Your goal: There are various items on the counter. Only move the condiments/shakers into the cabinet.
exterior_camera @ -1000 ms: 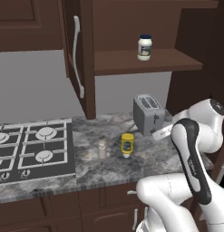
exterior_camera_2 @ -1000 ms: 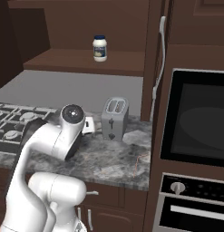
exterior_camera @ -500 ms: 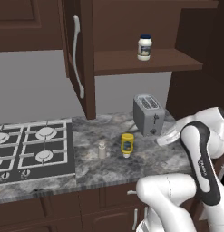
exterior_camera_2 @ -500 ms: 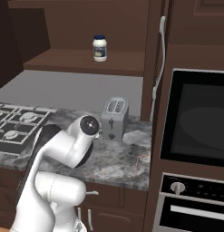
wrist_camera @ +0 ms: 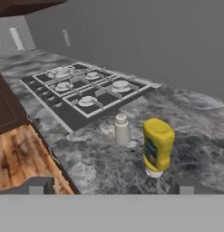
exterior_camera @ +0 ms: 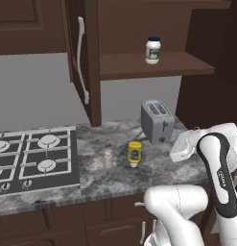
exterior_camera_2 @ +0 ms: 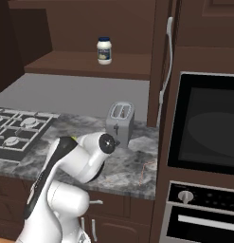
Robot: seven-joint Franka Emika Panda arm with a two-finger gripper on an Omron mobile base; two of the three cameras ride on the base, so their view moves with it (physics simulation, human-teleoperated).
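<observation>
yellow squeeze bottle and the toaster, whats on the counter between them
Nothing: in the left base view only bare speckled counter separates the yellow squeeze bottle from the toaster.

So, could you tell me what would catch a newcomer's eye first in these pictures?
Probably the yellow squeeze bottle, standing cap-down mid-counter with the pale grey shaker just beside it. Next, the white jar alone on the open cabinet's shelf, above the grey toaster at the counter's back.
</observation>
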